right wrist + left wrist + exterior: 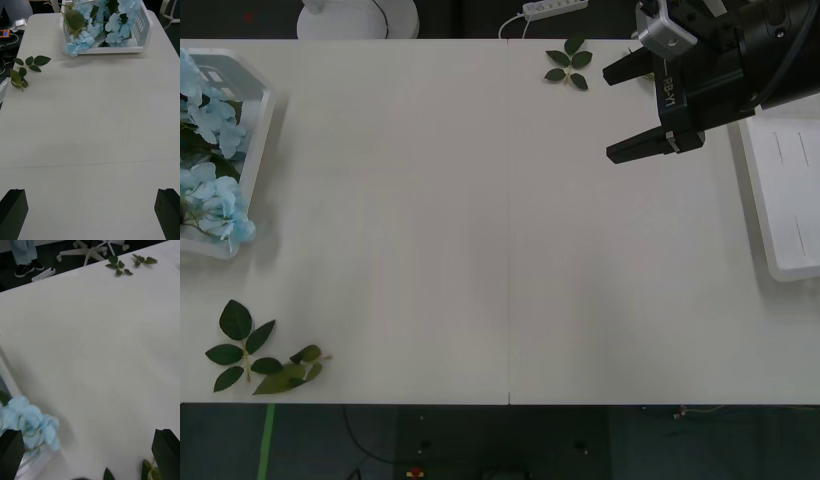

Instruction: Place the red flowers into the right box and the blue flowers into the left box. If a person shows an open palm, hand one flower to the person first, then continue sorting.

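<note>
In the left box (258, 130), at the table's left edge, the blue flowers (215, 200) lie piled — one cluster spills over the rim. The right box (790, 200) looks bare. The right gripper (626, 110) hovers beside it, released, holding nothing; the left gripper (90, 450) too, near the flowers. Only leaf sprigs (255, 355) remain loose — sorting looks finished.

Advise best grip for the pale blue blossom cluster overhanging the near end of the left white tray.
Probably not the blossom. On the pale blue blossom cluster, which spills over the rim of the left white plastic tray, the fluffy petals would crush or slip. Better take its thin stalk just behind the head, coming from above; the stalk is mostly hidden under leaves. The open right gripper hovers far off.
</note>
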Motion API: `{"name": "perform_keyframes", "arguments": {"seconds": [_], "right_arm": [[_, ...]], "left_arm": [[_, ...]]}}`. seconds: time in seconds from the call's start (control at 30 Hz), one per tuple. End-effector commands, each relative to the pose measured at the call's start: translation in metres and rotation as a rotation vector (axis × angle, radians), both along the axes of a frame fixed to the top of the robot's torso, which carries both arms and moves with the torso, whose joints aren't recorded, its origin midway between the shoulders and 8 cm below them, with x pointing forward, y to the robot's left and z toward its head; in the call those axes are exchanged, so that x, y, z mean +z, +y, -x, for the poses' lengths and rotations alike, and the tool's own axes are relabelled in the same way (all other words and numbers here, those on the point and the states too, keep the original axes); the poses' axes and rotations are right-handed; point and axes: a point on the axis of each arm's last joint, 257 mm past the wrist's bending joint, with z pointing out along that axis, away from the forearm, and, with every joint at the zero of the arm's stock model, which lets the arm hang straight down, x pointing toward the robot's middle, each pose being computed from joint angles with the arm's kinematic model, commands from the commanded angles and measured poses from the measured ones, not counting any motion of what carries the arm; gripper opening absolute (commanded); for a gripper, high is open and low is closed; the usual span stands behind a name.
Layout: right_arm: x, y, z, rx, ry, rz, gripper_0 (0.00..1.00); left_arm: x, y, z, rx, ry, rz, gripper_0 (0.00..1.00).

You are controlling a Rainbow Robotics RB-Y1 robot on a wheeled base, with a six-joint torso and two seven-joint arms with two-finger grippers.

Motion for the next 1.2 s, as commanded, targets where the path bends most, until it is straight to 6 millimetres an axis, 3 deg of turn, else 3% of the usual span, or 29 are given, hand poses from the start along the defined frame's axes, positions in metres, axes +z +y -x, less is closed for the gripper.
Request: {"name": "perform_keyframes", "arguments": {"seconds": [0.03, 0.23, 0.37, 0.57, 0.9, 1.2], "right_arm": [[0.016, -0.013, -0.007, -0.013, -0.062, 0.012, 1.0], [0.016, -0.013, -0.007, -0.013, -0.062, 0.012, 1.0], [0.016, -0.013, -0.007, -0.013, -0.062, 0.012, 1.0], [0.016, -0.013, -0.007, -0.013, -0.062, 0.012, 1.0], [0.016, -0.013, -0.007, -0.013, -0.062, 0.012, 1.0], [0.016, -0.013, -0.007, -0.013, -0.062, 0.012, 1.0]], "left_arm": [[0.01, -0.079, -0.023, -0.114, -0.082, 0.041, 1.0], [0.023, -0.145, -0.019, -0.211, -0.145, 0.118, 1.0], [0.053, -0.189, -0.004, -0.281, -0.188, 0.244, 1.0], [0.085, -0.223, 0.03, -0.394, -0.188, 0.351, 1.0], [0.085, -0.232, 0.058, -0.493, -0.095, 0.331, 1.0], [0.098, -0.229, 0.071, -0.533, -0.051, 0.283, 1.0]]}}
